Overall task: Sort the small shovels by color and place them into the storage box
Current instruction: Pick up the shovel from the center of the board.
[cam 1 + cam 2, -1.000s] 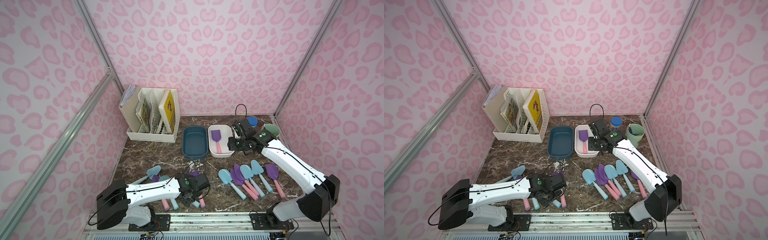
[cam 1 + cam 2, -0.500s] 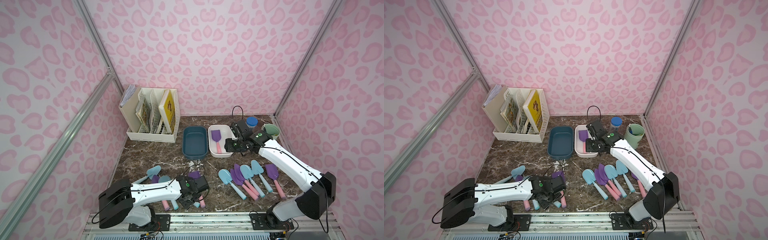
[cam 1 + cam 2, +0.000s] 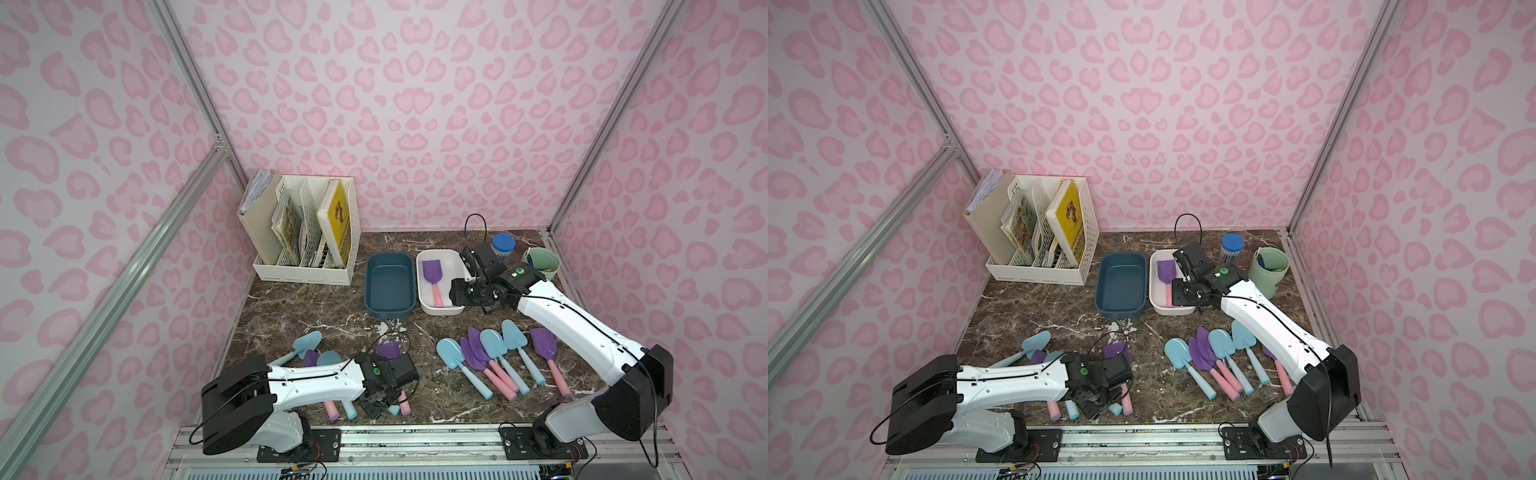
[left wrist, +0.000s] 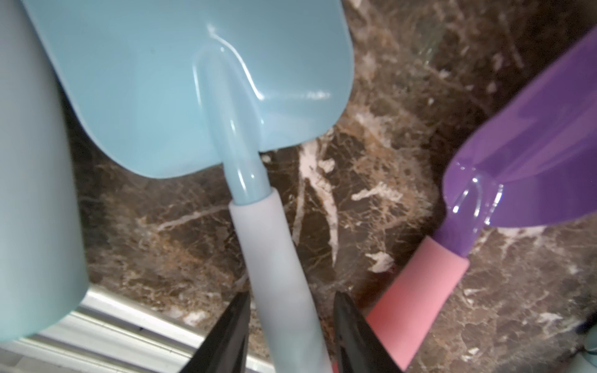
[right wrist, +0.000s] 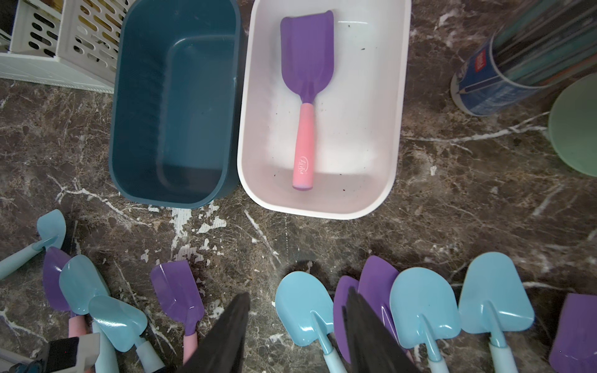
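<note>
Left gripper (image 4: 292, 300) is straddling the light blue shovel (image 4: 181, 80) handle at bench (image 3: 332, 316) 7 o'clock, jaws apart. Right gripper (image 5: 297, 294) is hovering empty, jaws apart, by the white box (image 5: 381, 97) at 1 o'clock.

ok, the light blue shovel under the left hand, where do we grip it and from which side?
Grip the light blue shovel on its matte handle sleeve, coming straight down from above with the fingers across it. It lies flat on the marble top, and the blade is too wide and thin. The left hand straddles the sleeve, open. Mind the pink handle close beside it.
</note>
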